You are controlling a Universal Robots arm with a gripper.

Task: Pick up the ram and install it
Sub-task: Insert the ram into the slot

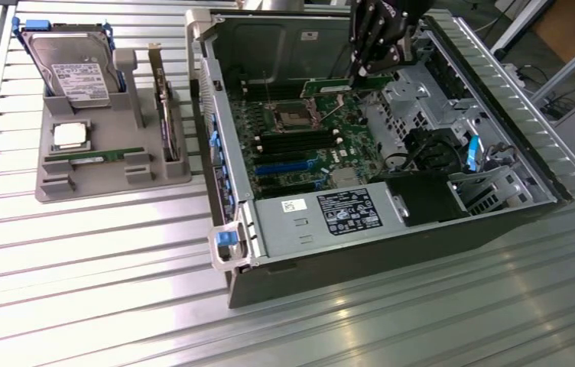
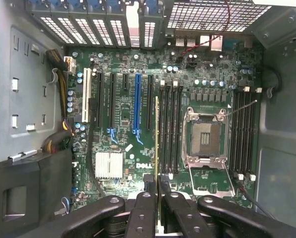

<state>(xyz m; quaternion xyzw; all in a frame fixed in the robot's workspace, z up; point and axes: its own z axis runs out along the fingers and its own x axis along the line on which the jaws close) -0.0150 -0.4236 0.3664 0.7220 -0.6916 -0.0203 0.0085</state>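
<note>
Ram [image 2: 157,144] is hanging edge-on, pinched near its middle between the gripper [image 2: 158,187] fingers [image 2: 147,198]. It is hovering over the motherboard [image 2: 113,62], unseated, alongside the outer edge of the black memory slots [image 2: 170,129] that flank the open CPU socket [image 2: 205,139].

Doing the step well, as I judge it:
- holding the stick parallel to the chosen slot, lower edge centring over the groove
- end latches lying open
- pressing straight down and evenly, no twisting

The stick is looking a shade to one side of the nearest slot, so a small sideways trim is probably needed. Notch direction: cannot tell.

Wrist view is giving the line-up of stick against slots.

Exterior view is giving the height. The ram [image 1: 330,85] is floating broadside above the board near the far wall of the case [image 1: 267,46], under the gripper [image 1: 369,73]. On the table [image 1: 83,252] beside the case, a grey holder [image 1: 114,180] is carrying a hard drive [image 1: 73,73], a processor [image 1: 70,135] and another green stick [image 1: 94,155].
</note>
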